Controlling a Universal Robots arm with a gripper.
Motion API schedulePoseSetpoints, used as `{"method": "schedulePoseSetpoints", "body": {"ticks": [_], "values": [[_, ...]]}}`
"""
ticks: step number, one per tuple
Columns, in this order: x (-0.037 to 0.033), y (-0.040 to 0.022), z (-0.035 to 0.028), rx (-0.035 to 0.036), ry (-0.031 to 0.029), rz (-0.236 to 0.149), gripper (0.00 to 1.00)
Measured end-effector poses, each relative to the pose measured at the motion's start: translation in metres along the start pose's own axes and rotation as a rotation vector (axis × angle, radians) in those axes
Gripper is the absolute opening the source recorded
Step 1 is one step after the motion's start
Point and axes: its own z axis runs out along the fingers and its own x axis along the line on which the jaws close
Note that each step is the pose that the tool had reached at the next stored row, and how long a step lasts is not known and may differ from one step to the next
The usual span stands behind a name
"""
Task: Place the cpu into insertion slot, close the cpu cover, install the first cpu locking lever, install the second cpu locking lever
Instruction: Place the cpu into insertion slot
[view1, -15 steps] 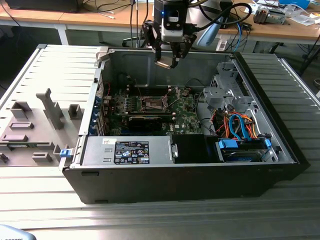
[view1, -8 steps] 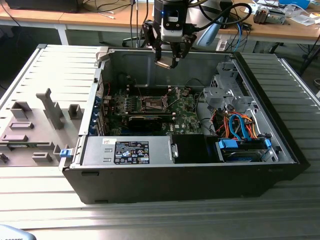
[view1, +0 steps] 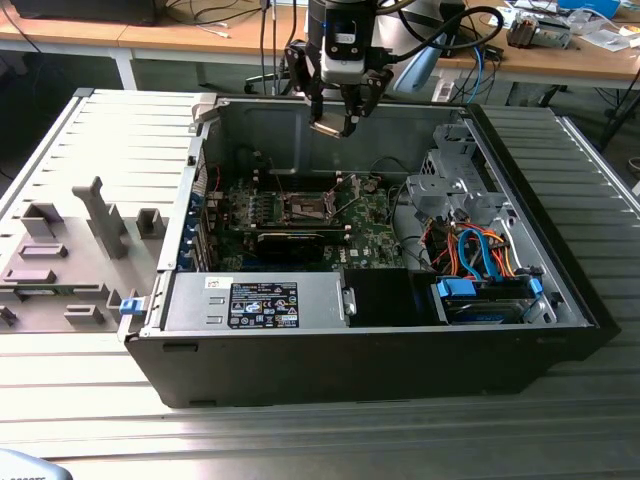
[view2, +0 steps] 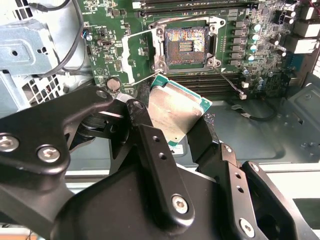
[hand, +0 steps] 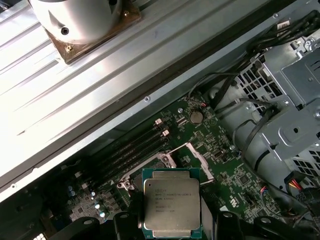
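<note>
My gripper (view1: 338, 122) hangs high over the open computer case, shut on the cpu (view1: 328, 127). In the second wrist view the cpu (view2: 175, 112) is a tilted silvery square with a green edge, clamped between two black fingers (view2: 150, 145). The first wrist view shows its printed metal top (hand: 171, 205). Well below it, on the green motherboard (view1: 375, 240), lies the insertion slot (view2: 186, 46), bare with its contacts showing. The cpu cover (view2: 134, 55) stands swung open beside the slot, and a thin wire locking lever (view2: 150, 76) is released along it.
A power supply (view1: 265, 303) fills the case front, with a black card (view1: 290, 240) behind it. A metal drive cage (view1: 455, 175) and blue and orange cables (view1: 480, 255) sit at the exterior view's right. A grey board with grey holders lies to the left. Memory slots (view2: 200, 80) flank the socket.
</note>
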Motion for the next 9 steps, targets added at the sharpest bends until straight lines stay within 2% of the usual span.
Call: {"method": "schedulePoseSetpoints", "body": {"ticks": [9], "values": [[0.0000,0.0000,0.0000,0.0003,-0.0013,0.013,0.55]]}}
